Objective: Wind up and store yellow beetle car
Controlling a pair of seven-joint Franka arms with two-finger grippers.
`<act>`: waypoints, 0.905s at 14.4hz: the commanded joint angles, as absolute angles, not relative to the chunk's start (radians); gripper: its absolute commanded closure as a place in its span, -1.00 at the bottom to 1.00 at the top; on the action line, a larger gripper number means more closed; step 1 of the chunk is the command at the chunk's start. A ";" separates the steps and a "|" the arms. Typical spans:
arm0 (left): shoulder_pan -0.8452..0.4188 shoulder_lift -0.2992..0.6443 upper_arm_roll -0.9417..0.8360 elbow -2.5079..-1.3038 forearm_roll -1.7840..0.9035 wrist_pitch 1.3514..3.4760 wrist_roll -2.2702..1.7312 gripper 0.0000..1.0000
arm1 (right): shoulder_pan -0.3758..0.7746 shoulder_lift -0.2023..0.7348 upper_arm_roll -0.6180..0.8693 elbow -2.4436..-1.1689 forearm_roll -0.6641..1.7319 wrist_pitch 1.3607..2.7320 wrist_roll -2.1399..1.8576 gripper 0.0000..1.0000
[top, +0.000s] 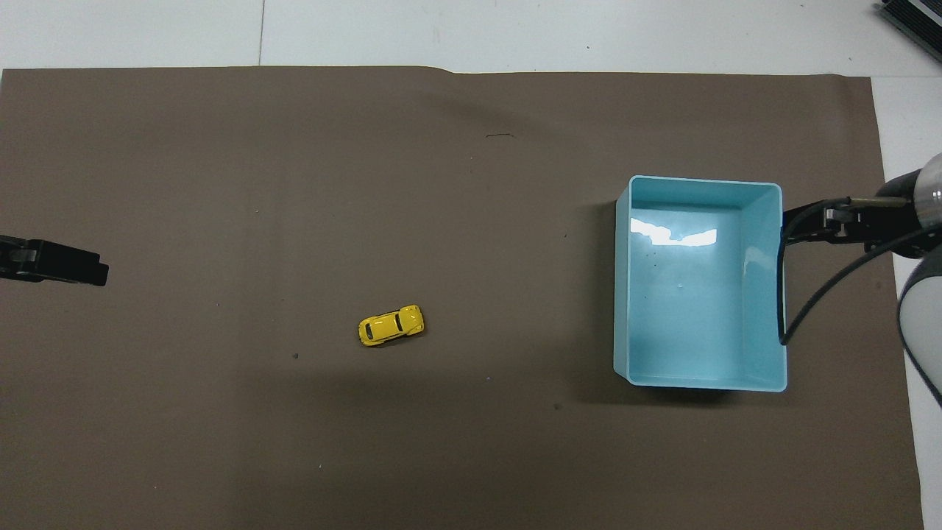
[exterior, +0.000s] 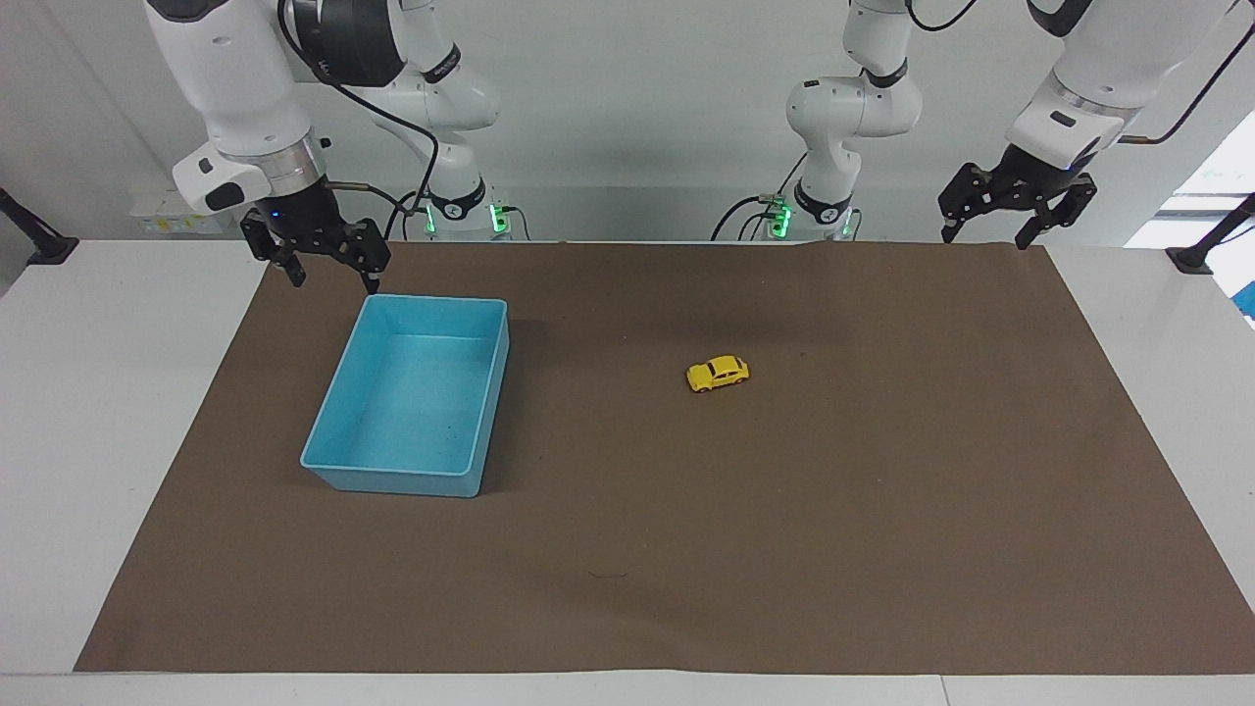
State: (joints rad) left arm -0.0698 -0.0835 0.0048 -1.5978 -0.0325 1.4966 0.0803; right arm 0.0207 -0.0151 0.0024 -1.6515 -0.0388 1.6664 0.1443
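Car position: yellow beetle car (exterior: 718, 374) sits alone on the brown mat (exterior: 882, 549) mid-counter, toward the left arm's end, well apart from the blue bin (exterior: 338, 392). Long axis runs roughly along the counter's length, slightly skewed. Left gripper (exterior: 988, 233) hangs raised over the mat's edge, jaws apart, probably the nearer one. Right gripper (exterior: 333, 277) waits raised by the bin's corner, jaws apart, empty.

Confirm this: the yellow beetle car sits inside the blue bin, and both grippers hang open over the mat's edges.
Not quite. The yellow beetle car sits on the brown mat, well apart from the empty blue bin; the overhead view shows it plainly. The left gripper and right gripper do hang open at the mat's edges.
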 commanded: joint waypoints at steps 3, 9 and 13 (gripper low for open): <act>-0.052 -0.092 0.005 -1.594 -0.044 1.494 0.092 -1.00 | 0.017 -0.021 -0.002 -1.663 -0.029 1.674 0.115 -1.00; -0.061 -0.091 0.005 -1.591 -0.044 1.506 0.075 -1.00 | 0.017 -0.021 -0.002 -1.663 -0.029 1.674 0.115 -1.00; -0.063 -0.091 0.005 -1.592 -0.044 1.506 0.074 -1.00 | 0.017 -0.021 -0.002 -1.663 -0.028 1.674 0.115 -1.00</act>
State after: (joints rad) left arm -0.0697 -0.0837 0.0090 -1.5964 -0.0330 1.4997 0.0803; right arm 0.0207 -0.0151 0.0024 -1.6515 -0.0388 1.6664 0.1443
